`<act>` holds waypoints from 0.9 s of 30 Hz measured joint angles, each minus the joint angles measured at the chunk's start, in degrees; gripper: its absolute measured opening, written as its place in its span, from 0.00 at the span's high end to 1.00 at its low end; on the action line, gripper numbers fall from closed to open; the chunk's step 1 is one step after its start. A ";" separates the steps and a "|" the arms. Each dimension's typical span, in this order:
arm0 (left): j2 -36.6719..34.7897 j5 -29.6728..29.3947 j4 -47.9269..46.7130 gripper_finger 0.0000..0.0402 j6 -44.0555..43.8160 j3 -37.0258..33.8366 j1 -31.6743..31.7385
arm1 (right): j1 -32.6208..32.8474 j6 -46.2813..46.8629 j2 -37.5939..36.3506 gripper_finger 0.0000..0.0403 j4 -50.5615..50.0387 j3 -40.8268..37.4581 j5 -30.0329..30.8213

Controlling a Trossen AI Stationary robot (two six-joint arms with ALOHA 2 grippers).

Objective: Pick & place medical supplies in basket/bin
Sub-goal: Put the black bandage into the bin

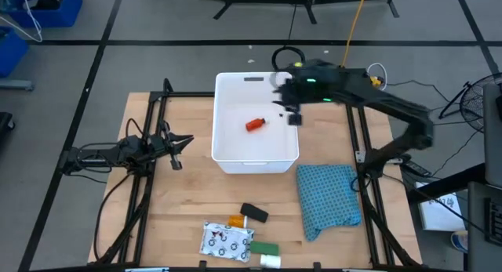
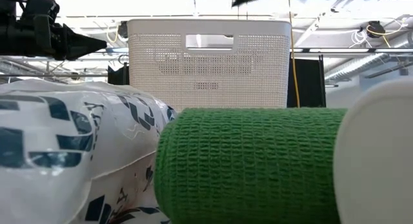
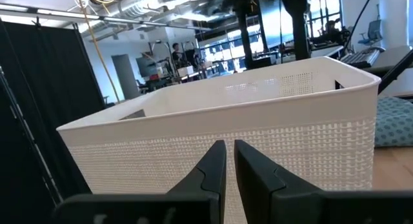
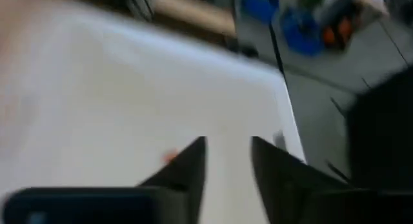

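Note:
The white bin stands mid-table, and the red tube lies on its floor. My right gripper hovers open and empty over the bin's right far part; its wrist view looks down into the bin past its own fingertips. My left gripper waits shut to the left of the bin, pointing at its wall. Near the table's near edge lie the black block, orange bottle, white printed packet, green block and small white bottle.
A blue knitted cloth lies right of the bin, toward the near edge. The low view is filled by the green block, the packet and the white bottle, with the bin behind them. Bare wood lies between the bin and the near items.

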 joint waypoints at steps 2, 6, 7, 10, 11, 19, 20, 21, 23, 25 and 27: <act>0.00 0.00 0.03 0.91 0.00 0.00 0.00 | 2.38 3.94 -5.19 0.88 0.26 -1.63 -2.62; 0.02 0.00 1.09 0.91 0.02 0.00 0.00 | 9.53 9.00 -15.67 0.97 2.66 -8.36 -3.92; 0.01 0.00 1.53 0.91 0.17 0.00 0.01 | 11.66 10.83 -18.39 0.97 4.40 -11.21 -3.97; 0.00 -0.02 2.77 0.91 0.81 0.00 0.00 | 19.17 13.83 -26.76 0.99 11.52 -22.89 -3.90; 0.00 -0.02 2.84 0.91 1.03 0.00 0.01 | 21.83 13.94 -29.62 1.00 14.66 -27.49 -3.17; 0.00 -0.02 2.87 0.91 1.33 0.00 0.01 | 29.09 13.82 -50.17 1.00 33.03 -57.57 8.15; 0.00 -0.02 2.86 0.91 1.33 0.00 0.01 | 28.38 13.99 -52.97 1.00 33.65 -59.94 8.21; 0.00 -0.02 2.86 0.91 1.33 0.00 0.00 | 27.56 14.28 -55.59 1.00 35.41 -62.20 8.24; 0.00 -0.02 2.88 0.91 1.12 0.00 0.00 | 25.98 15.54 -60.08 1.00 40.73 -66.18 8.07; 0.00 -0.02 2.89 0.91 0.15 0.00 0.02 | 25.04 16.86 -62.97 1.00 43.35 -69.02 6.51; 0.00 -0.02 2.89 0.91 -1.17 0.00 0.00 | 24.69 16.99 -63.65 1.00 43.59 -71.73 6.11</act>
